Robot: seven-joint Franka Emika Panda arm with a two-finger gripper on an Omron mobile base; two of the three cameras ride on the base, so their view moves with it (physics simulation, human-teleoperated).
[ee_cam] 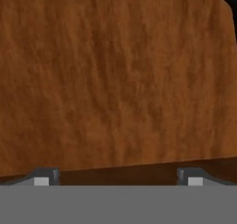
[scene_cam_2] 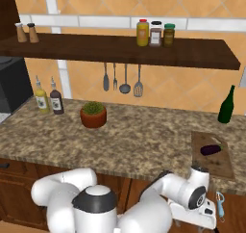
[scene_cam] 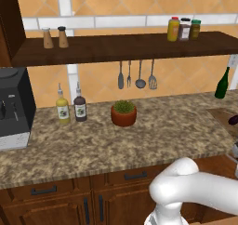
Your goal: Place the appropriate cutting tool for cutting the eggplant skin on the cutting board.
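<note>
Eggplant [scene_cam: 234, 120] peeks in at the left base view's right edge. Right base view: eggplant on cutting board [scene_cam_2: 213, 163] (worktop's right end), cutting tool [scene_cam_2: 220, 204] lying below the worktop edge. Hand view: fingers [ee_cam: 42, 178] wide apart, holding nothing, facing brown wood.

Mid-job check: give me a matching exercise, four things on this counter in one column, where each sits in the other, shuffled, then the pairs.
Things:
1. eggplant
2. cutting tool
3. plant pot
4. green bottle

Places:
A. against the back wall, beyond the cutting board
B. mid-counter, below the hanging utensils
C. on the cutting board
D. at the counter's front edge, right of the robot's wrist

Pairs: 1-C, 2-D, 3-B, 4-A
</note>
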